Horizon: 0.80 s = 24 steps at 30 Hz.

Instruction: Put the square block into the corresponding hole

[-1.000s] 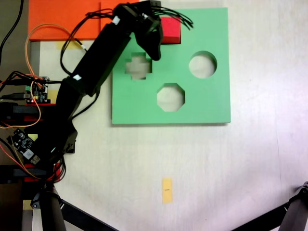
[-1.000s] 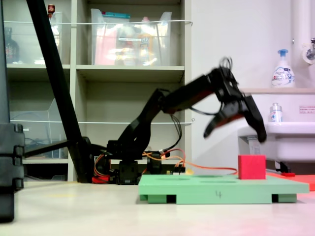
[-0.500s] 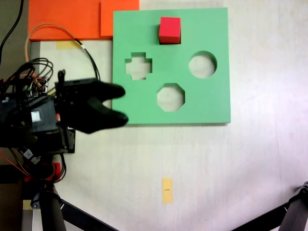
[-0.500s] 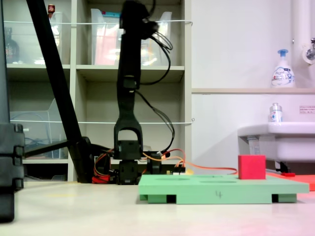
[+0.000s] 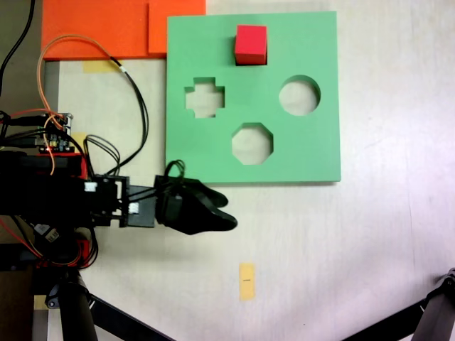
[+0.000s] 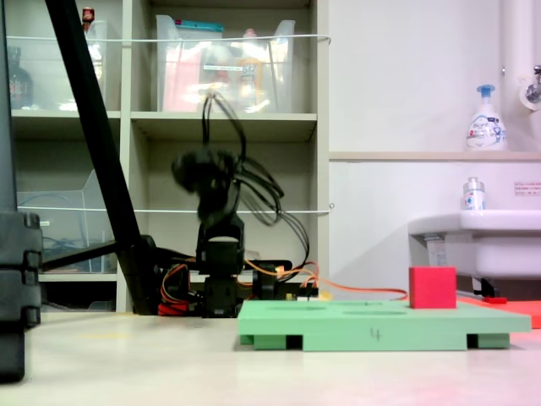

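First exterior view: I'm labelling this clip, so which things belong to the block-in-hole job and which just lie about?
Job: small red foam cube, standing on the flat green foam board where a square hole would be; black gripper.

Lying about: yellow paper tag; orange sheet; cross, round, octagonal cut-outs.

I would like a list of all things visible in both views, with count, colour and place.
square block: one, red, standing on the green board at its far edge
green board: one, with cross, round and octagonal cut-outs
orange sheet: one, beside the board, at the first exterior view's top left
yellow tag: one, on the table below the board
soap bottle: one, white and blue, on a ledge
shelves: holding clear bins
gripper: black, off the board, holding nothing
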{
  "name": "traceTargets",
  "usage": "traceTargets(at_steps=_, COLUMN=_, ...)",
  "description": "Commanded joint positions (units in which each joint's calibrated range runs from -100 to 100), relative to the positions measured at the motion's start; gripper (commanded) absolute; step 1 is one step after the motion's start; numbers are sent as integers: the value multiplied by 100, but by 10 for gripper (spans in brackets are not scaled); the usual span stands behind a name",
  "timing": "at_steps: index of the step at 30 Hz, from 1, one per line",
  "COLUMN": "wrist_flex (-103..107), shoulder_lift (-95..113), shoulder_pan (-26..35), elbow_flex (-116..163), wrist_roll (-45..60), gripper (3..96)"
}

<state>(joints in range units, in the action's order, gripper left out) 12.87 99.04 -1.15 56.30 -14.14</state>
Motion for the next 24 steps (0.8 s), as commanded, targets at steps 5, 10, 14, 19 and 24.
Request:
traceTargets(at_steps=5, wrist_flex=-2842, shoulder_lift=96, shoulder_pan=112, elbow_flex=3802, wrist_roll=611, gripper=514)
traceTargets(at_steps=10, wrist_flex=-2477, shoulder_lift=96, shoulder_pan=205, elbow_flex=4370, wrist_roll=962, gripper=521)
traceTargets(at_steps=14, wrist_flex=-1186, shoulder_lift=96, shoulder_pan=210, elbow_flex=4370, wrist_roll=1026, gripper=505)
traceTargets(at_steps=19, wrist_flex=-1157, shoulder_lift=96, shoulder_pan=210, elbow_flex=4370, wrist_roll=1016, gripper=494)
traceTargets(at_steps=24, wrist_flex=-1148, shoulder_lift=96, shoulder_pan=210, elbow_flex=4370, wrist_roll=1011, gripper=494)
